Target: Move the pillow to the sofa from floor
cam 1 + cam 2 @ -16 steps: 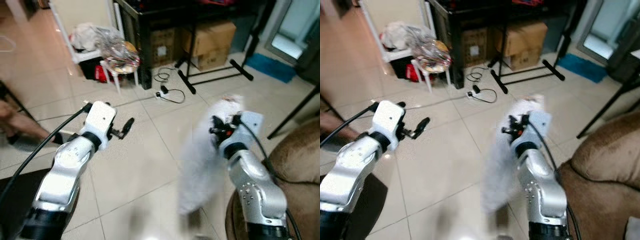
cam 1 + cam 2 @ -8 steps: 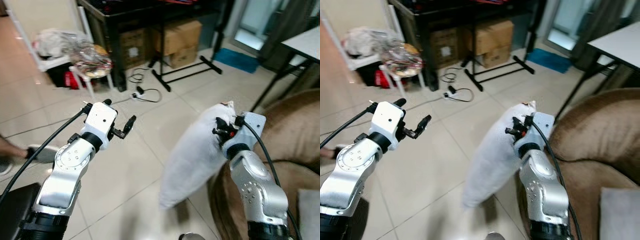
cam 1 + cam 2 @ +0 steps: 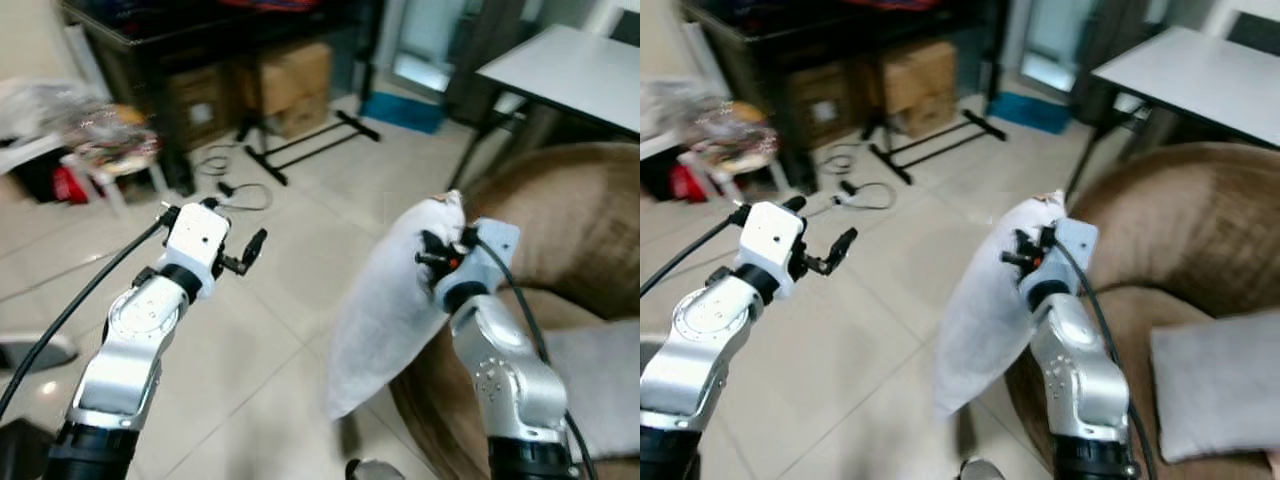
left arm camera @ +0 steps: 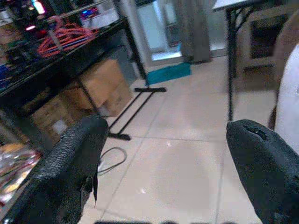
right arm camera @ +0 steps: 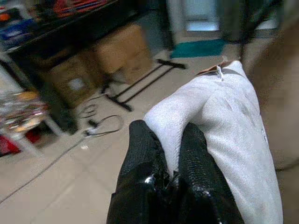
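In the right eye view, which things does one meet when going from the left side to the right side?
Left gripper, held open over the tiled floor → white pillow, hanging from the right gripper that is shut on its upper part → brown sofa → grey cushion lying on the sofa seat.

Pillow (image 3: 385, 310) off the floor, apparently just left of sofa (image 3: 570, 230).

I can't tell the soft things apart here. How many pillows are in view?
2. A white fabric pillow hangs off the floor, pinched in the right gripper. A grey pillow lies on the brown sofa. More may be hidden.
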Robot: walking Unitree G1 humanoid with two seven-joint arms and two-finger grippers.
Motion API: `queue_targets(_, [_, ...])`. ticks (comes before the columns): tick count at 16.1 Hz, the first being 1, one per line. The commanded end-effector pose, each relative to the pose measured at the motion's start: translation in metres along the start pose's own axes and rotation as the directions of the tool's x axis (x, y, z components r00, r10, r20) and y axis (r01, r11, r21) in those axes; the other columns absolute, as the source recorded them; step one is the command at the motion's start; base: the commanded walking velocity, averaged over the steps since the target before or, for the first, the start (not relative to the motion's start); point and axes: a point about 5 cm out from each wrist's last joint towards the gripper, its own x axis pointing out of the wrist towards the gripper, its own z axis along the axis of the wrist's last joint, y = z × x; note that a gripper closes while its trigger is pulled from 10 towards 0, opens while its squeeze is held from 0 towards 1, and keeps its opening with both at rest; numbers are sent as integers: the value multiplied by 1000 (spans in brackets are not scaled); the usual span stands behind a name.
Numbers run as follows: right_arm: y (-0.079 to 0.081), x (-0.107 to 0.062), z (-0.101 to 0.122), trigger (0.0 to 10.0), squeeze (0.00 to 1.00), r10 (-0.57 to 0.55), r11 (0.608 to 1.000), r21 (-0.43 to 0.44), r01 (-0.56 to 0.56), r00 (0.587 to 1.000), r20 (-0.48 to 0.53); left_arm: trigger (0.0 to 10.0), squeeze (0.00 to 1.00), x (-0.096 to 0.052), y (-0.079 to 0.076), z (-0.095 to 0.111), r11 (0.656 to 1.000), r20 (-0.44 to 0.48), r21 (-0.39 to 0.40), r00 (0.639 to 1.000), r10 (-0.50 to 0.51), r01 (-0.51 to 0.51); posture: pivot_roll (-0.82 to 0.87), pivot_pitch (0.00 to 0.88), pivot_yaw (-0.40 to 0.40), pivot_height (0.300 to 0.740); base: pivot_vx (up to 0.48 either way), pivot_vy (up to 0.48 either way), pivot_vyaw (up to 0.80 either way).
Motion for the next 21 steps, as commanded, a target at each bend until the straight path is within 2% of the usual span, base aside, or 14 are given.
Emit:
queue_targets(1, [8, 1, 11, 10000, 0, 27, 999, 26, -29, 998, 56, 10000, 0, -1, 4, 0, 1000, -8, 13, 1000, 20, -20, -69, 0, 6, 740, 0, 0, -750])
queue_targets(9, [12, 4, 13, 10000, 0, 46, 998, 28, -48, 997, 56, 10000, 0, 0, 4, 0, 1000, 0, -8, 1000, 18, -18, -71, 0, 5, 740, 0, 0, -752])
queue_targets(12, [15, 4, 14, 10000, 0, 80, 997, 2, -80, 995, 52, 10000, 0, -2, 3, 0, 1000, 2, -23, 1000, 17, -17, -67, 0, -7, 740, 0, 0, -752])
queue_targets(15, [23, 4, 16, 10000, 0, 147, 989, -20, -146, 987, 60, 10000, 0, -3, 5, 1, 999, 8, -33, 1000, 17, -17, -65, 0, -10, 740, 184, 0, 0])
queue_targets(21, [23, 4, 16, 10000, 0, 164, 986, -28, -163, 985, 56, 10000, 0, -3, 4, 1, 999, 11, -41, 1000, 16, -16, -64, 0, -13, 740, 365, 0, 0])
